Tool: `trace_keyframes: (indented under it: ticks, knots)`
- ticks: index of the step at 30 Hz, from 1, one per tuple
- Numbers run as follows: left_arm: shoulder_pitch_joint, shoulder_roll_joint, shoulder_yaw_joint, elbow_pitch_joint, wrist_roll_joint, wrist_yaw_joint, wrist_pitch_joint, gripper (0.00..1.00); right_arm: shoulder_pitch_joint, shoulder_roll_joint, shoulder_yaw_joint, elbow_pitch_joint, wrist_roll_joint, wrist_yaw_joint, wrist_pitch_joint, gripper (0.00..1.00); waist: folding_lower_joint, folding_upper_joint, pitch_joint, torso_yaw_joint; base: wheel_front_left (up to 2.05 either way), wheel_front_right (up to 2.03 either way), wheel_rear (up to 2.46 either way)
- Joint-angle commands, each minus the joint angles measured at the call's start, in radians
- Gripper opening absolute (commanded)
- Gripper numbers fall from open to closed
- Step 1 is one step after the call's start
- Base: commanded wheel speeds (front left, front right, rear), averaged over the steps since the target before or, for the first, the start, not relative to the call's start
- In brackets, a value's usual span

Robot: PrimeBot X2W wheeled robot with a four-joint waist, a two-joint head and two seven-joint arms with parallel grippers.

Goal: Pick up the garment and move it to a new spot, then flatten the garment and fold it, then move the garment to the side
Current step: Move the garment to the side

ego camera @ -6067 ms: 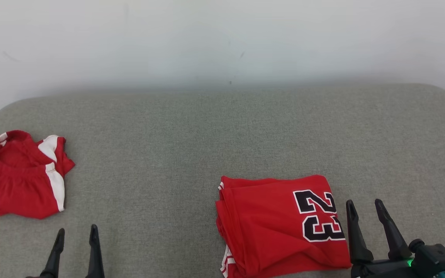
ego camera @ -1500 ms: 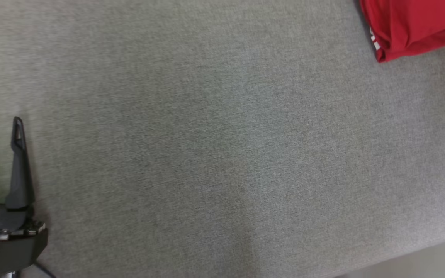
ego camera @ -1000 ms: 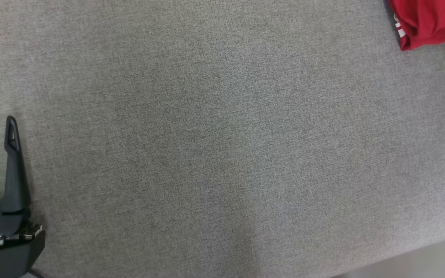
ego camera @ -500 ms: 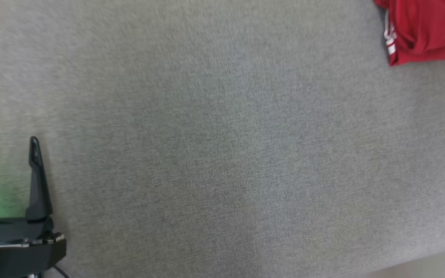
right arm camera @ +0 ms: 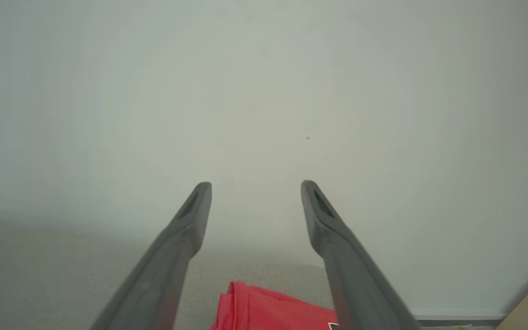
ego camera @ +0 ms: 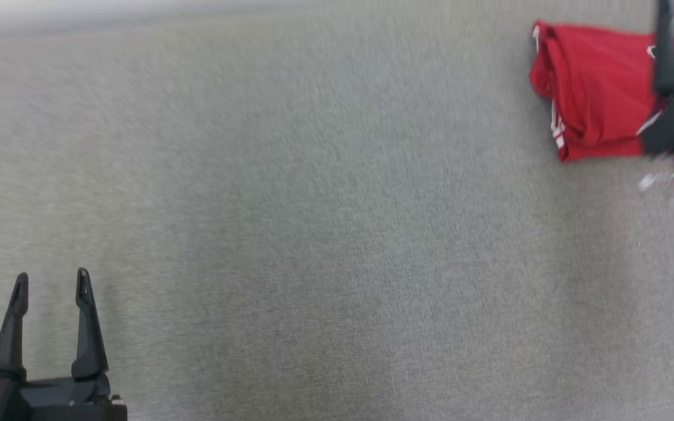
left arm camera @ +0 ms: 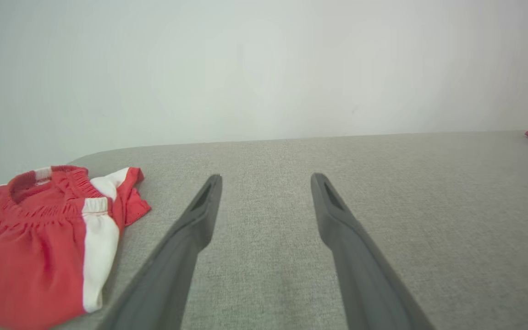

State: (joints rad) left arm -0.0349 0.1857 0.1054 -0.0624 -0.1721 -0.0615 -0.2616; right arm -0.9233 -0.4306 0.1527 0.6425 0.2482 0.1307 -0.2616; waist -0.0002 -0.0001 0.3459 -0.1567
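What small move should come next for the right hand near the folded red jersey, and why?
Probably draw the right hand back, away from the folded jersey. Its jaws stand open with nothing between them, and the jersey lies folded at the right end of the grey cushion, so placing looks done.

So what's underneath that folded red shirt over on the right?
The folded red shirt lies on the grey cushion. Anything beneath its layers is hidden, and the right gripper blocks its right part in the head view.
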Motion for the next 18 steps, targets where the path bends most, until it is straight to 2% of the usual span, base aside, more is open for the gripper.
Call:
trace_keyframes:
  ticks: [1, 7, 18]
  knots:
    - [0.023, -0.013, 0.006, 0.002, -0.003, 0.004, -0.003, 1.00, 0.060, 0.020, -0.006, -0.034, -0.009, 0.000, -0.004, 1.00, 0.0002, 0.0001, -0.115, 0.052, 0.00, 0.00, 0.00]
    - [0.052, -0.037, 0.011, 0.018, 0.004, -0.006, -0.004, 1.00, 0.253, 0.090, -0.025, -0.142, -0.011, 0.000, -0.004, 1.00, 0.0002, 0.0001, -0.175, 0.064, 0.00, 0.00, 0.00]
    - [0.060, -0.062, 0.019, 0.040, 0.013, -0.020, -0.004, 1.00, 0.554, 0.211, -0.084, -0.323, 0.026, 0.000, -0.003, 1.00, 0.0002, 0.0001, -0.205, 0.097, 0.00, 0.00, 0.00]
